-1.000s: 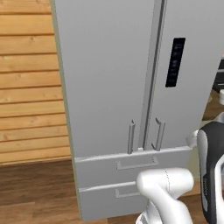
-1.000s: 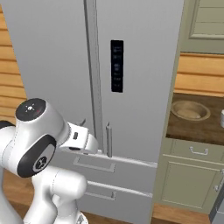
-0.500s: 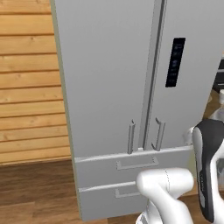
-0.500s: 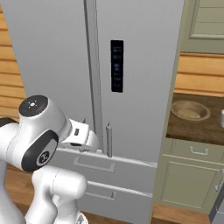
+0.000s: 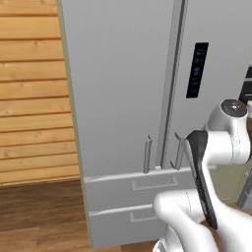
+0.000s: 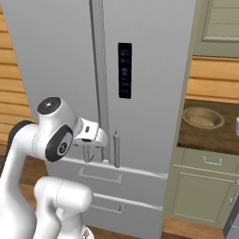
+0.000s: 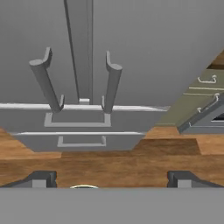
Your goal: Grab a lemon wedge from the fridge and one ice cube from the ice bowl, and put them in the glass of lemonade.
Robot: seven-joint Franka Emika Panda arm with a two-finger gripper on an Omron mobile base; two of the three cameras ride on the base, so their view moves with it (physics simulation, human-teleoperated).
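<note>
1. Light-grey metal fronts the left base view: the fridge stands shut, with a black panel on its right door, two vertical handles low at the centre seam and two drawers below. A wooden plank wall lies to its left, over a wooden floor. The white arm rises at lower right, in front of the drawers.

2. In the right base view the fridge again has both doors closed. The arm bends in from the lower left, its hand held just in front of the door handles; the fingers themselves are hidden here. To the right of the fridge, a bench over pale cabinets carries the ice bowl, wide and tan, well apart from the hand.

3. The hand view looks at the two handles either side of the seam, with the drawers and floor beneath. The fingers stand wide apart at the bottom corners, holding nothing, short of the fridge.
</note>
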